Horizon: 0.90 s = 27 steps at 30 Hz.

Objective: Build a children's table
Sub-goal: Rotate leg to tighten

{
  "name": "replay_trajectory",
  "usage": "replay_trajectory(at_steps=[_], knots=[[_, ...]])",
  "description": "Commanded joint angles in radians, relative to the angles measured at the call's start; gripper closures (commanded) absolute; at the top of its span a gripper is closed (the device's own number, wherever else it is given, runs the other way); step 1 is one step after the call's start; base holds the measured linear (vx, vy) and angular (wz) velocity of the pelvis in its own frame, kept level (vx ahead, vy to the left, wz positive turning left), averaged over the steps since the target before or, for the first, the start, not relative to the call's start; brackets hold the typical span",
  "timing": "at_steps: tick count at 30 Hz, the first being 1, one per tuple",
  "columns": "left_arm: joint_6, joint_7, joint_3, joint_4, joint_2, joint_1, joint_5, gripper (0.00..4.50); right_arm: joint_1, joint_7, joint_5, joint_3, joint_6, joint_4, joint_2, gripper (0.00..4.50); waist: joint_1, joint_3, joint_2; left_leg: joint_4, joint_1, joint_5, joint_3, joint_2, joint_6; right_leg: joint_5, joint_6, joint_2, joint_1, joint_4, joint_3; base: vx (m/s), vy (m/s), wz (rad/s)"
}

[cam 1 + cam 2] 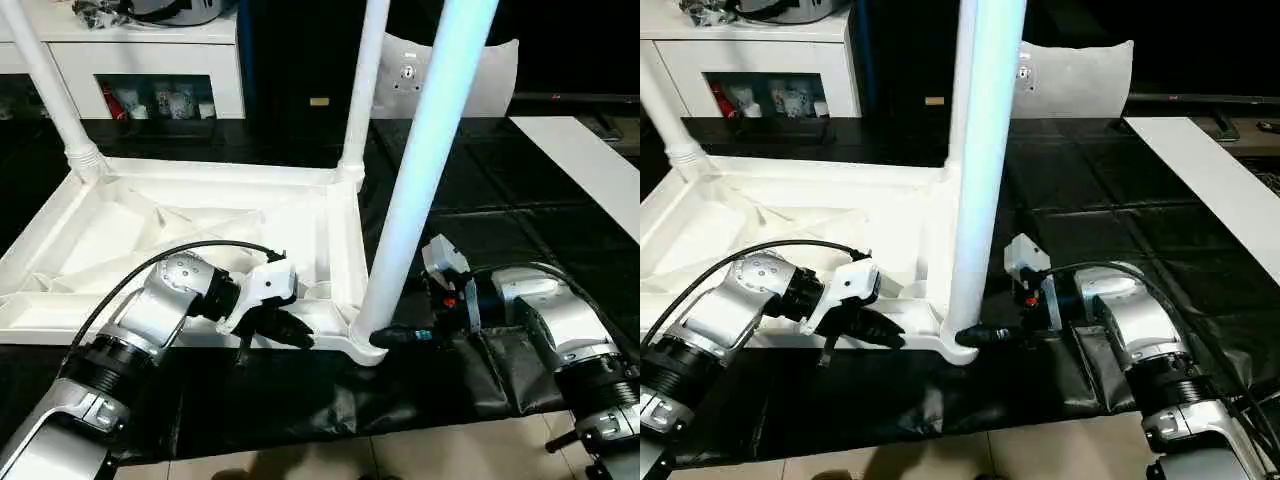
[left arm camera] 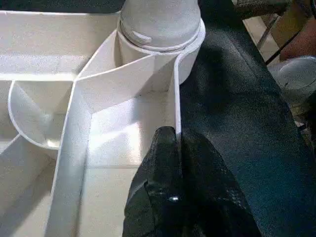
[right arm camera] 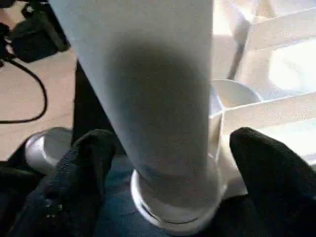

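A white plastic tabletop (image 1: 120,235) lies upside down on a black mat (image 1: 300,395), its ribbed underside facing up. At far left, one white tube leg (image 1: 45,85) rises at a slant from the tabletop's back left corner socket. In front of it, the robot's left gripper (image 1: 285,328) reaches over the tabletop's near rim, its two black fingers pressed together around the thin rim wall, as the left wrist view shows. A second leg (image 1: 362,85) stands in the back right corner socket. Nearest the camera, a third leg (image 1: 425,160) stands in the near right corner socket (image 1: 365,345), tilted slightly to the right as it rises. The right gripper (image 1: 405,337) lies level at the foot of this leg; in the right wrist view its fingers (image 3: 81,170) stand wide apart on either side of the tube, and whether they touch it cannot be told. Behind the work, a white cabinet (image 1: 150,60) stands at the back left, and a white board (image 1: 590,170) lies on the black mat at far right.
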Motion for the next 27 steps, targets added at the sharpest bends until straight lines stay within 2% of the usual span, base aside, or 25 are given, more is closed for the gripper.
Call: replay_trajectory(at_steps=[1, 2, 4, 8, 9, 17, 19, 23, 24, 26, 27], knots=[[-0.021, -0.035, -0.019, -0.035, -0.005, -0.026, -0.024, 4.50, -0.005, 0.018, 0.011, 0.011, 0.001, -0.018, -0.006, 0.72, -0.004, -0.071, -0.007, -0.067, -0.006, -0.142, 0.021, 0.002, 0.064, -0.351, -0.135, -0.044, 0.077, -0.068, 0.048, 0.000, 0.000, 0.00], [-0.021, -0.036, -0.019, -0.037, -0.005, -0.025, -0.025, 4.50, -0.006, 0.018, 0.009, 0.012, -0.003, -0.014, -0.006, 0.72, -0.005, -0.071, -0.010, -0.066, -0.006, -0.139, 0.021, 0.001, 0.063, -0.353, -0.132, -0.044, 0.078, -0.068, 0.048, 0.000, 0.000, 0.00], [-0.020, -0.036, -0.018, -0.040, -0.005, -0.022, -0.025, 4.50, -0.007, 0.028, 0.008, 0.015, -0.004, -0.008, -0.006, 1.05, -0.005, -0.071, -0.010, -0.066, -0.007, -0.136, 0.021, 0.001, 0.063, -0.358, -0.128, -0.044, 0.078, -0.068, 0.048, 0.000, 0.000, 0.00], [-0.022, -0.038, -0.017, -0.039, -0.005, -0.019, -0.023, 4.50, -0.008, 0.040, 0.013, 0.017, 0.001, -0.009, -0.008, 1.24, -0.005, -0.071, -0.011, -0.066, -0.007, -0.133, 0.021, 0.001, 0.064, -0.364, -0.124, -0.044, 0.077, -0.069, 0.047, 0.000, 0.000, 0.00], [-0.023, -0.038, -0.016, -0.039, -0.005, -0.017, -0.023, 4.50, -0.007, 0.049, 0.020, 0.018, 0.009, -0.014, -0.010, 1.46, -0.005, -0.071, -0.012, -0.066, -0.006, -0.135, 0.021, 0.001, 0.064, -0.368, -0.123, -0.044, 0.077, -0.069, 0.047, 0.000, 0.000, 0.00], [-0.020, -0.037, -0.015, -0.044, -0.006, -0.009, -0.026, 4.50, -0.007, 0.068, 0.030, 0.016, 0.022, -0.012, -0.008, 2.00, -0.002, -0.071, -0.012, -0.066, -0.005, -0.136, 0.021, 0.002, 0.060, -0.368, -0.123, -0.044, 0.076, -0.069, 0.047, 0.000, 0.000, 0.00], [-0.016, -0.038, -0.014, -0.048, -0.006, -0.005, -0.029, 4.50, -0.003, 0.074, 0.037, 0.017, 0.031, -0.017, -0.006, 2.32, -0.002, -0.070, -0.013, -0.066, -0.007, -0.136, 0.021, 0.001, 0.059, -0.368, -0.122, -0.044, 0.077, -0.069, 0.047, 0.000, 0.000, 0.00], [-0.011, -0.041, -0.010, -0.051, -0.007, -0.002, -0.034, 4.50, 0.004, 0.076, 0.046, 0.018, 0.044, -0.028, -0.001, 2.42, -0.002, -0.071, -0.012, -0.066, -0.007, -0.133, 0.021, 0.001, 0.060, -0.364, -0.122, -0.044, 0.078, -0.068, 0.047, 0.000, 0.000, 0.00], [0.012, -0.022, 0.005, -0.056, -0.024, 0.001, -0.050, 4.50, 0.021, 0.067, 0.074, 0.010, 0.082, -0.061, 0.014, 2.46, -0.002, -0.071, -0.011, -0.066, -0.006, -0.133, 0.021, 0.002, 0.059, -0.361, -0.124, -0.044, 0.077, -0.068, 0.047, 0.000, 0.000, 0.00], [0.024, -0.012, 0.011, -0.058, -0.031, 0.001, -0.055, 4.50, 0.028, 0.060, 0.085, 0.006, 0.097, -0.075, 0.021, 2.46, -0.001, -0.071, -0.012, -0.066, -0.006, -0.130, 0.021, 0.003, 0.059, -0.351, -0.126, -0.043, 0.078, -0.067, 0.048, 0.000, 0.000, 0.00], [0.045, 0.035, 0.020, -0.058, -0.050, 0.000, -0.048, 4.50, 0.034, 0.012, 0.088, -0.002, 0.121, -0.087, 0.043, 2.46, 0.000, -0.072, -0.008, -0.066, -0.005, -0.128, 0.020, 0.003, 0.058, -0.344, -0.131, -0.043, 0.077, -0.066, 0.048, 0.000, 0.000, 0.00]])
